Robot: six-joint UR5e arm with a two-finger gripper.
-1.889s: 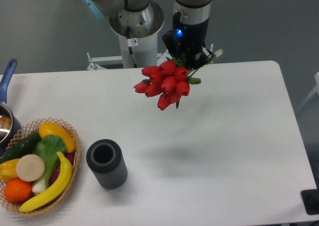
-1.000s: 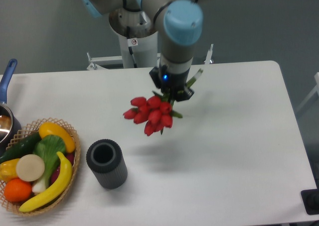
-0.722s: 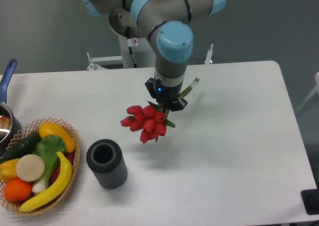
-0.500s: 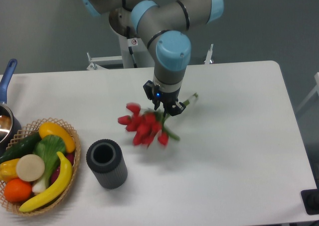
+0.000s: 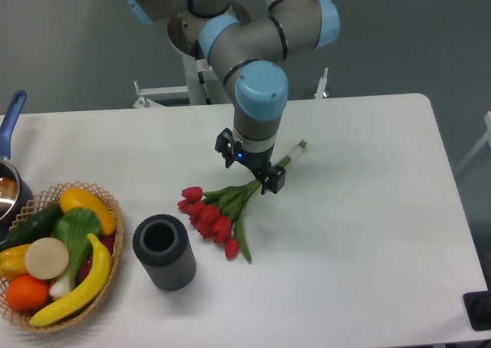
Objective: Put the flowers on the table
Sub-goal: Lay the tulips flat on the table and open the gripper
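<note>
The flowers (image 5: 209, 214), red tulip buds on green stems, lie flat on the white table (image 5: 360, 210) near its middle. The buds fan out to the lower left and the stem ends point to the upper right. My gripper (image 5: 250, 165) hangs low over the stems. Its two dark fingers (image 5: 274, 180) stand apart, one on each side of the stems, and I see no grip on them.
A dark grey ribbed vase (image 5: 163, 251) stands upright just left of the buds. A wicker basket (image 5: 112, 207) of fruit and vegetables sits at the front left. A pot with a blue handle (image 5: 11, 118) is at the left edge. A black object (image 5: 479, 310) is at the front right corner.
The gripper came down and forward with the flowers, then opened. The bunch dropped from hanging in the air to lying spread on the table.
</note>
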